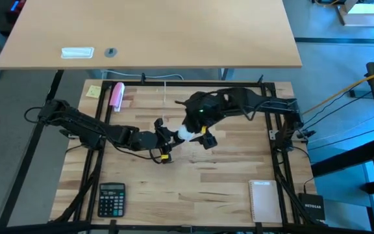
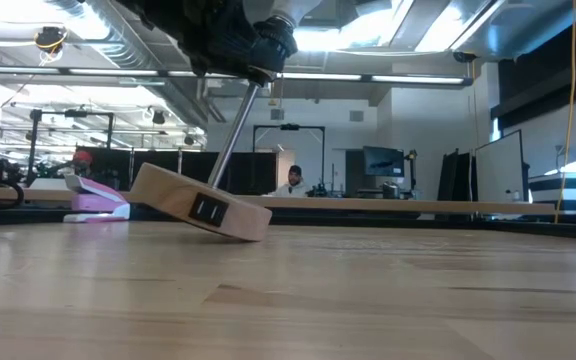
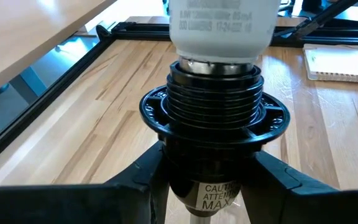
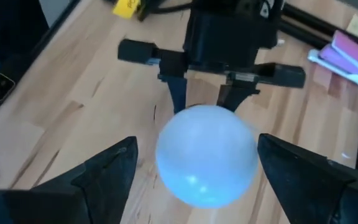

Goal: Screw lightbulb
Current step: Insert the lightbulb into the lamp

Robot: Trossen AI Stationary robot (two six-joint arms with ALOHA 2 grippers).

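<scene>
The white lightbulb sits with its silvery base in the black threaded socket of a small lamp. The lamp has a thin metal rod and a wooden base. My left gripper is shut on the socket near the table's middle. My right gripper is open. Its fingers stand on either side of the bulb's round end with a small gap, and it also shows in the high view. The bulb shows in the high view between the two grippers. My left gripper pinches the socket's lower body, below the threaded collar, between its two fingers. The fingers come about level from the table's left. The lamp is tilted: the wooden base's lower edge is at the table top and its other side is raised.
A calculator lies at the near left and a notebook at the near right. A pink object and a yellow note lie at the far left. A second, larger table stands beyond the far edge.
</scene>
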